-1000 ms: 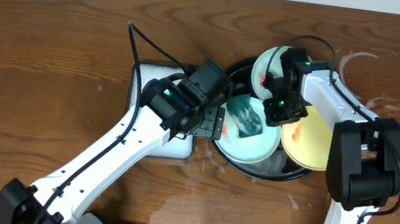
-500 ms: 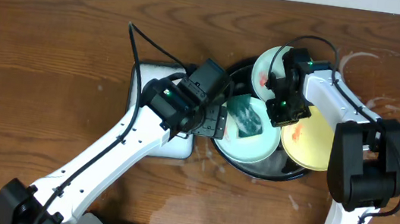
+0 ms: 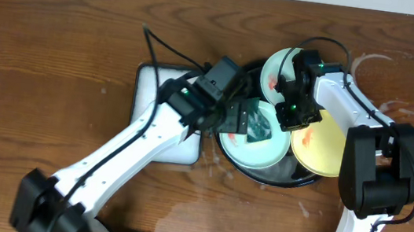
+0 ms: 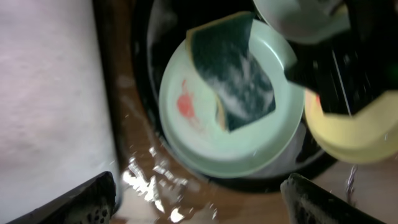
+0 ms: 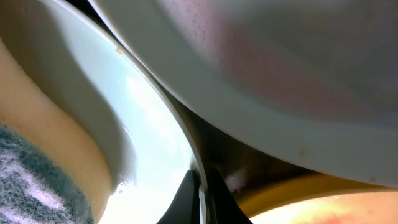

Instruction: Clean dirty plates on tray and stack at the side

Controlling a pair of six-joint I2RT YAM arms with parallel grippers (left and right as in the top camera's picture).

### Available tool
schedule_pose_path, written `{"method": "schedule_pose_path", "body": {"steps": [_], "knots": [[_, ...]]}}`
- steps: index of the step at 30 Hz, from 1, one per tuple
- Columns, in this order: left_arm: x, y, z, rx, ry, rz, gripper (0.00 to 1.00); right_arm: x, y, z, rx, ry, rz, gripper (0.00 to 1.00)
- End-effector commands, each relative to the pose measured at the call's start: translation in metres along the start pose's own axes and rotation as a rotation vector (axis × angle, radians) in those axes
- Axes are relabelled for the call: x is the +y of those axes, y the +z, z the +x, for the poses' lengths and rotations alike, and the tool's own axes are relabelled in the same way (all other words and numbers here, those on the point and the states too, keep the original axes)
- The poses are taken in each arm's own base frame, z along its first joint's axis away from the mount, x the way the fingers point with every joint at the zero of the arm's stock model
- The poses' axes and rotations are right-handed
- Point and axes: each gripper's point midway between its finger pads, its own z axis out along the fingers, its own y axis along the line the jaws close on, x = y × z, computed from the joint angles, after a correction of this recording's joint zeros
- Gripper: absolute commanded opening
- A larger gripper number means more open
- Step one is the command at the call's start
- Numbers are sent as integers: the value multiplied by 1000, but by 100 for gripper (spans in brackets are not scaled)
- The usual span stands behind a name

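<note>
Left arm comes in from the near-left corner and runs diagonally across the table (image 3: 38,71), its wrist over the right end of the white tray (image 3: 146,93). The left gripper (image 3: 230,121) hangs at the left edge of the tray (image 3: 282,179), jaws spread wide, holding nothing. Right arm stands up from the near-right. Its white forearm reaches back-left over the yellow plate (image 3: 322,146), wrist pitched down into the tray. The right gripper (image 3: 293,113) is clamped on the right rim of the front mint plate (image 3: 262,150); wrist view shows the thin pale rim pinched between two dark fingertips. All three plates are in the tray, all round, shallow and glossy. Front mint plate sits centre-front with a red-orange smear (image 4: 185,104) left of the sponge (image 3: 254,122). Sponge is a yellow foam slab, dark green scrub face up and sudsy, lying on the plate's upper left to centre. Rear mint plate (image 3: 276,67) is behind it, and its smeared upper face shows beside the front plate's rim in the right wrist view. Yellow plate is on the right, red smear on it, edge hanging over the tray rim. Tray is black, round, low-walled and wet. Table is brown grained wood, with water pooled in front of the tray and whitish soap rings on the side patch (image 3: 402,108) to its right. White tray is rectangular with rounded corners, matte, largely under the left arm.
</note>
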Motion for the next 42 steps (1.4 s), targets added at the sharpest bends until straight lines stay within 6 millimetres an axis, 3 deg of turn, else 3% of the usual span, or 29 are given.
{"method": "schedule_pose_path", "body": {"steps": [1,8,14,21,25,42], "knots": [[2,25,-1,21,-112,-17,88,1,10,8,34,18,-2,1],[-1,77,-11,27,-221,-24,87,1,10,8,34,23,-2,1],[-8,107,-4,55,-222,-20,79,1,10,8,34,23,-2,1],[-31,117,-3,29,-178,31,67,1,10,8,34,23,-2,1],[-40,122,-7,3,-167,60,65,1,10,8,34,23,-2,1],[-9,126,-14,-70,-231,-91,61,1,10,8,35,23,-2,1]]}}
